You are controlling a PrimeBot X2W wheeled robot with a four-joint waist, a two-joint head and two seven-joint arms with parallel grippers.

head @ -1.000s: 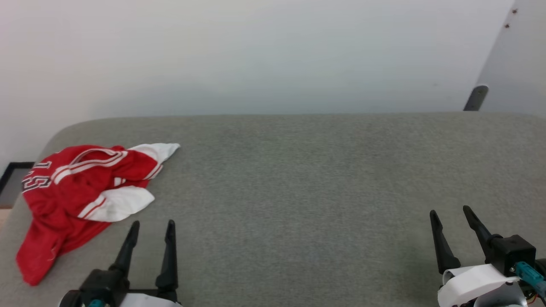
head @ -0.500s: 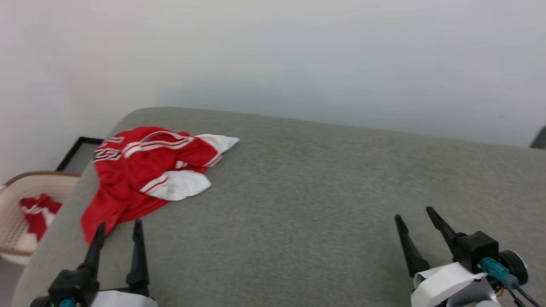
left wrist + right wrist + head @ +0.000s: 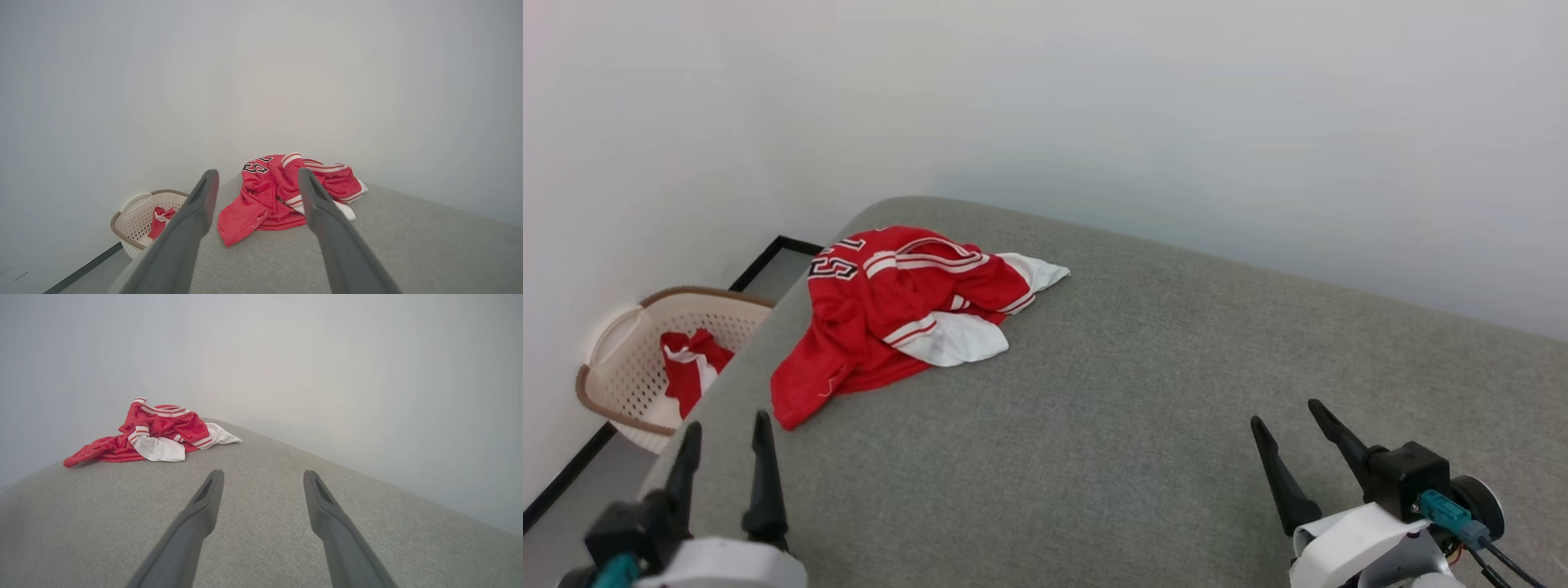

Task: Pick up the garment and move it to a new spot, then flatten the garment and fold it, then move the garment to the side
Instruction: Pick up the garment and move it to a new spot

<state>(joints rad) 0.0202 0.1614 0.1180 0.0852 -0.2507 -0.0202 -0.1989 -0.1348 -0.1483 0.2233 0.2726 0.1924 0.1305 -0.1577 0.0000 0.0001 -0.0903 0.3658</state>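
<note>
- Logging the garment (image 3: 890,318): crumpled on the grey pad (image 3: 1135,392), near the basket (image 3: 621,371).
- We judge it light, limp, slippery; pinch its hem corner nearest the basket.
- Left tool (image 3: 727,420), right tool (image 3: 1285,412): both released, empty.

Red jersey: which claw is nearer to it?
Left. The left claw hovers just short of the near hem of the red jersey; the right claw is far off to its right.
</note>
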